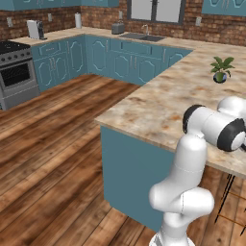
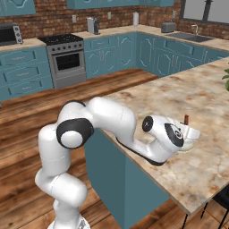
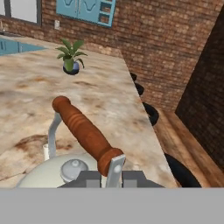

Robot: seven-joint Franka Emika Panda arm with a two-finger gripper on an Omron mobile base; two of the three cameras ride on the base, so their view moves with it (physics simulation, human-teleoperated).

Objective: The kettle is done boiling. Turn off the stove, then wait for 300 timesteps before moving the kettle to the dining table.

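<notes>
Gripper [image 3: 111, 175] clamped tight on the near end of the kettle's handle, fingers pinched to the metal bracket where the brown-orange grip ends. Just below, kettle [image 3: 65, 173]: squat, off-white, smooth domed lid with a small grey knob, thin grey arch rising to the ribbed, turned-wood-looking grip. Seen from the right base camera, kettle [image 2: 187, 138] sitting at or just over the dining table [image 2: 197, 179], tucked under the white wrist; contact with the stone too hidden to call. Step in hand, by the look of it: the last one, setting the kettle down on the island. Next move likely calls for a short straight lowering if any gap remains, then parting the fingers and lifting clear without snagging the arch. Table top: beige-brown marbled stone, matte, flat, plain teal panels beneath. Further along, small potted plant [image 3: 70, 56] in a round dark pot, well apart from the kettle. Far off by the wall, stove [image 2: 66, 58], black top, steel front, oven door.
</notes>
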